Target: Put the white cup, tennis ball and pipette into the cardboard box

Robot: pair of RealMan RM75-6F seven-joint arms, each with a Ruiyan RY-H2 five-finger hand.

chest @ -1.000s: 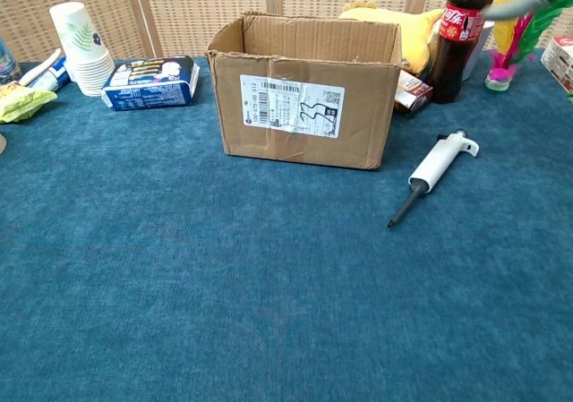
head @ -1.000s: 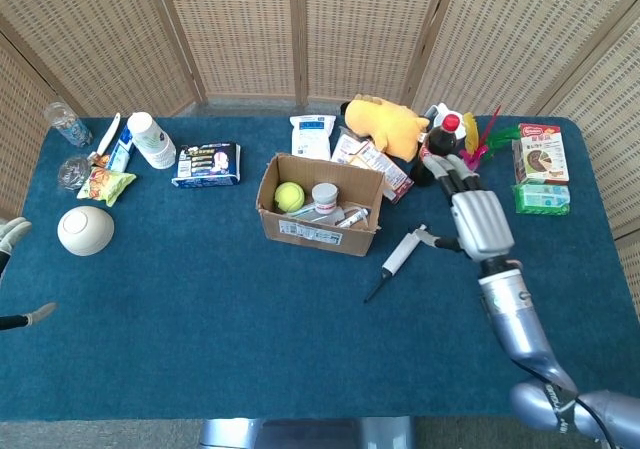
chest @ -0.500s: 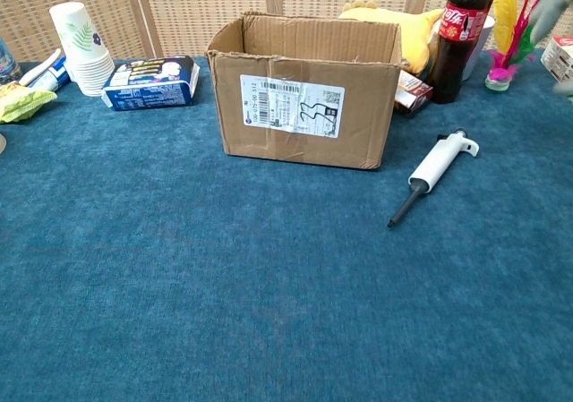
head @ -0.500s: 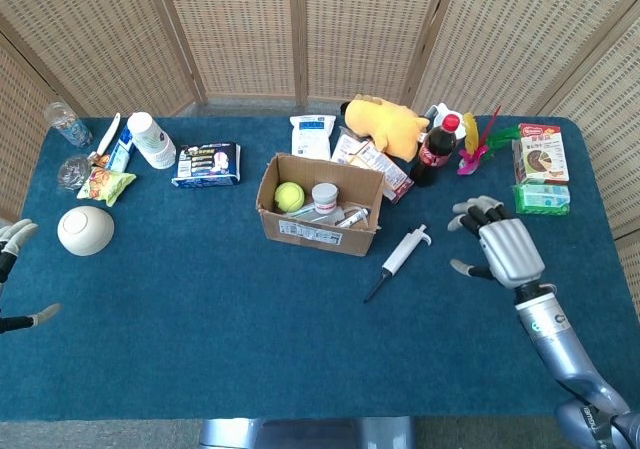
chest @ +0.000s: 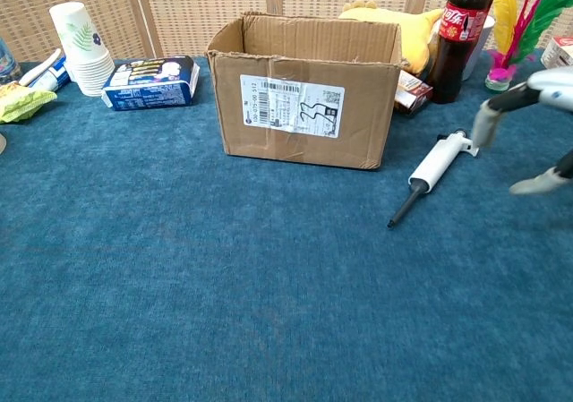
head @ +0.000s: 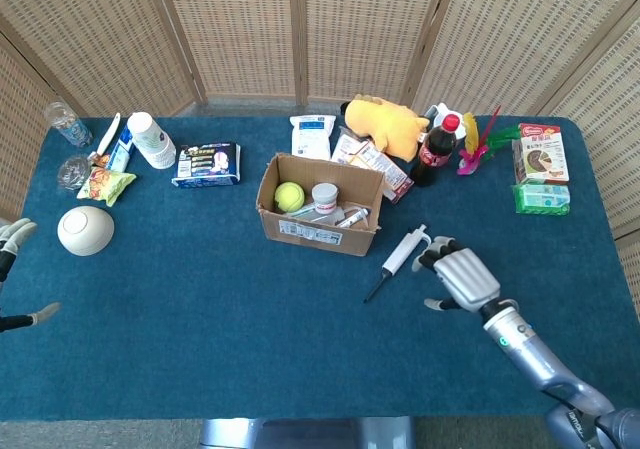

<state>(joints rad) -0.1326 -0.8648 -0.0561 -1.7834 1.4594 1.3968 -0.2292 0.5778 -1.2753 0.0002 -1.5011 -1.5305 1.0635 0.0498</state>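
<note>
The cardboard box [head: 279,223] [chest: 304,106] stands open at mid-table; inside it lie the tennis ball [head: 289,196] and a white cup [head: 324,197] among small items. On the cloth right of the box lies the white pipette [head: 399,257] [chest: 436,167], its dark tip toward the front left. My right hand [head: 457,276] [chest: 528,124] is open just right of the pipette's top end, fingers spread and holding nothing. My left hand [head: 14,237] shows only as fingertips at the far left edge of the head view.
Behind the box stand a cola bottle [head: 436,149] [chest: 461,26], a yellow plush [head: 388,121], snack packs and a feather shuttlecock [chest: 515,21]. Stacked paper cups [chest: 79,46], a blue packet [chest: 152,80] and a white bowl [head: 85,230] sit at the left.
My right hand has swung from behind the pipette near the bottle out to the right, then forward and left to just beside the pipette's top end. The pipette has not moved.
</note>
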